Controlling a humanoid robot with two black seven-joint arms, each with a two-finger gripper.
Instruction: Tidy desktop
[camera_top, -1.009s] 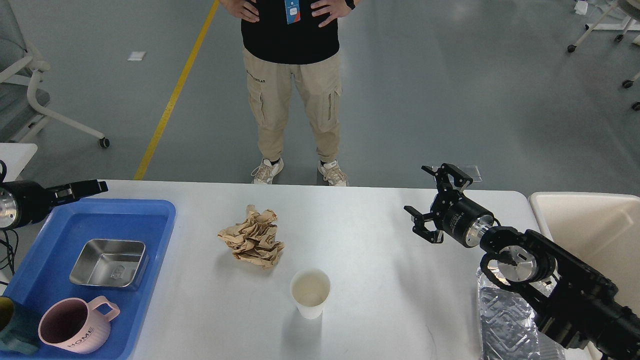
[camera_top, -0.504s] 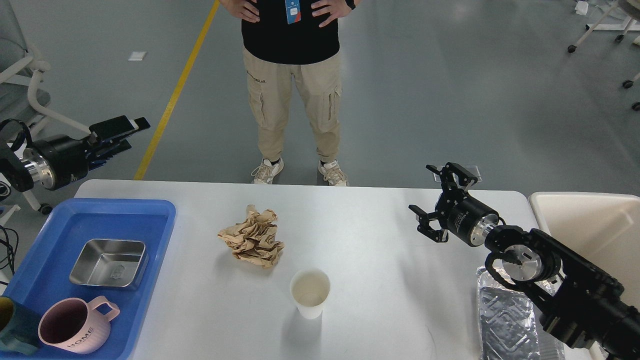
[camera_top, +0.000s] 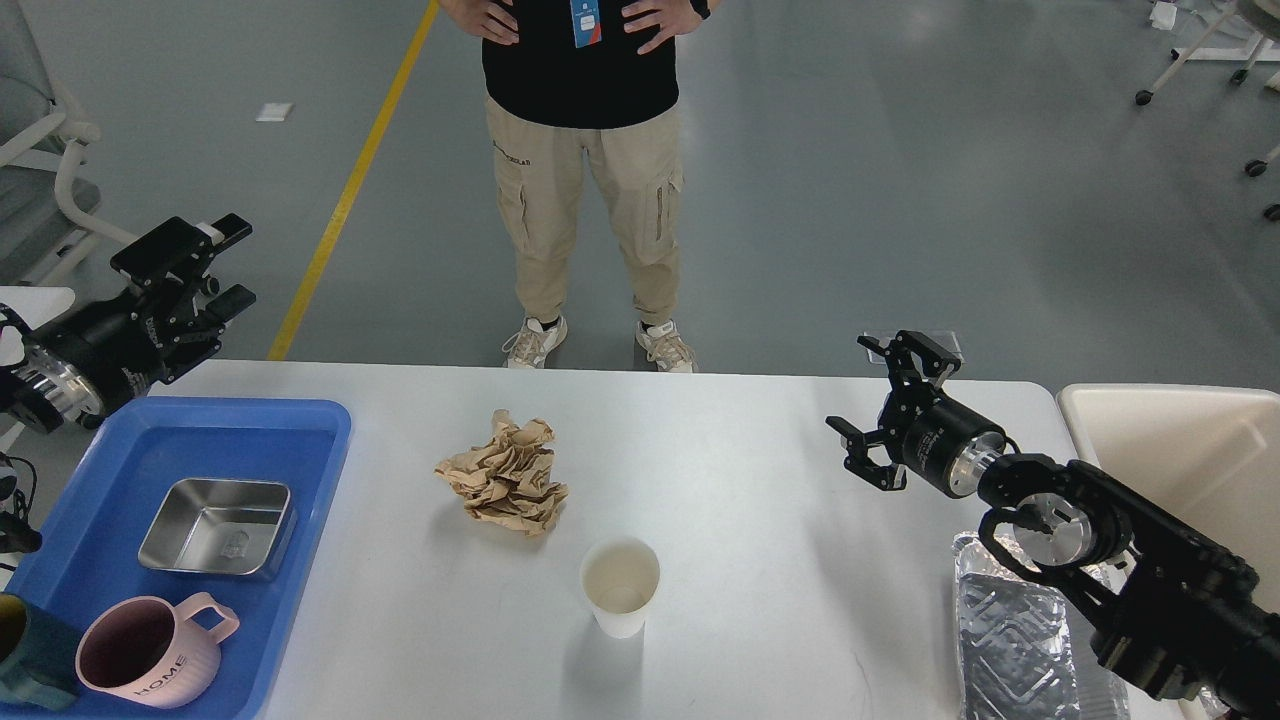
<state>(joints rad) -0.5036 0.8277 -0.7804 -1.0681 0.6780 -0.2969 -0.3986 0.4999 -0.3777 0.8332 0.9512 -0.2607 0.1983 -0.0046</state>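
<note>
The white desktop (camera_top: 760, 560) fills the lower view. A crumpled brown paper ball (camera_top: 507, 475) lies left of its middle. A white paper cup (camera_top: 620, 585) stands upright just in front of the paper. A crinkled foil tray (camera_top: 1015, 640) lies at the front right, partly under my right arm. My right gripper (camera_top: 885, 405) is open and empty, held above the desktop's right part. My left gripper (camera_top: 205, 265) is open and empty, raised beyond the desktop's far left corner.
A blue tray (camera_top: 310, 480) at the left holds a steel dish (camera_top: 218, 525), a pink mug (camera_top: 150, 650) and a dark green cup (camera_top: 25, 655). A beige bin (camera_top: 1180, 450) stands off the right edge. A person (camera_top: 585, 170) stands behind the far edge.
My left gripper rose from beside the blue tray up and past the desktop's far left corner, then drew back left and opened wider. My right gripper drifted slightly right, staying open.
</note>
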